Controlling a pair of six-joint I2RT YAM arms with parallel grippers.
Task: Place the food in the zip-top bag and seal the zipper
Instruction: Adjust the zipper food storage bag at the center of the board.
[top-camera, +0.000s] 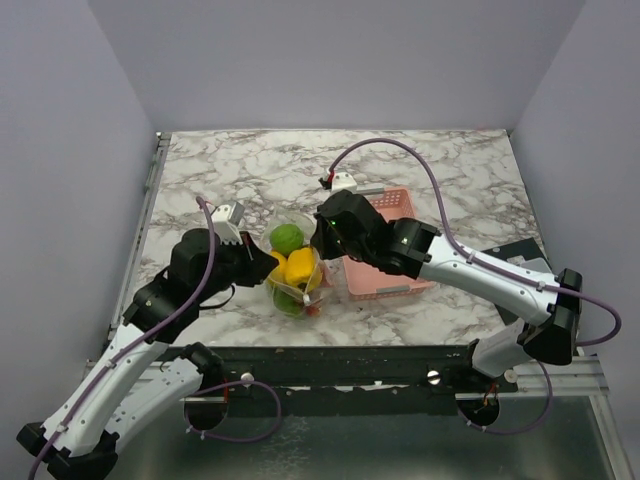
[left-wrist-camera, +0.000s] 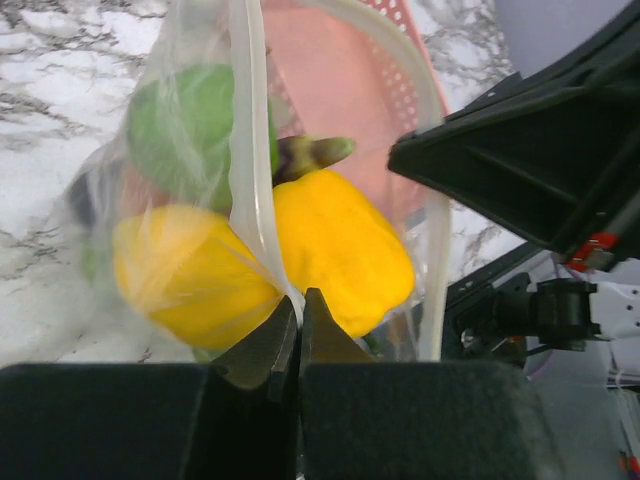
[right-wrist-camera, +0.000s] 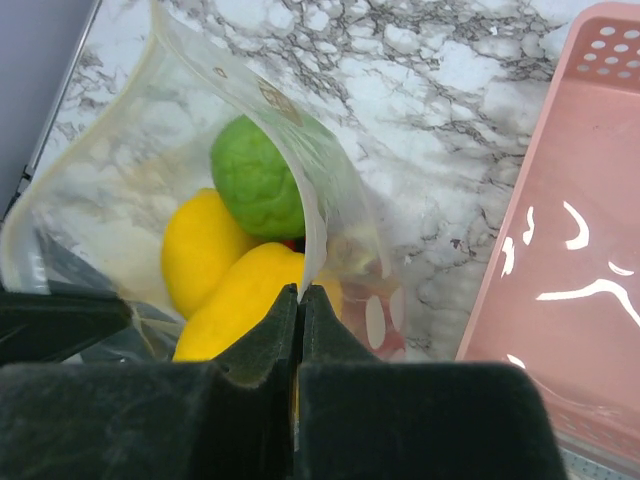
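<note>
Zip-top bag (top-camera: 295, 275) sits on the marble table (top-camera: 250, 170) btwn the two arms, just beside the pink basket (top-camera: 385, 282), mouth not yet sealed. Inside: green fruit (right-wrist-camera: 258, 185), two yellow pieces (left-wrist-camera: 345, 250), a bit of red low down.

Grip: the left gripper (left-wrist-camera: 298, 305) is fully closed, pinching film right at the zipper strip (left-wrist-camera: 248, 150). The right gripper (right-wrist-camera: 299, 295) is also fully closed, on another part of the zip-top bag rim.

Risks, as I judge them:
- One yellow piece sits up in the mouth btwn the strips, so pressing the zipper would prob. jam on it or leave a gap.
- Both pinches are thin-edge only. Film could slip out, the bag sags, food rolls out.
- Pulling apart too hard could tip the bag or shove it into the basket.
</note>
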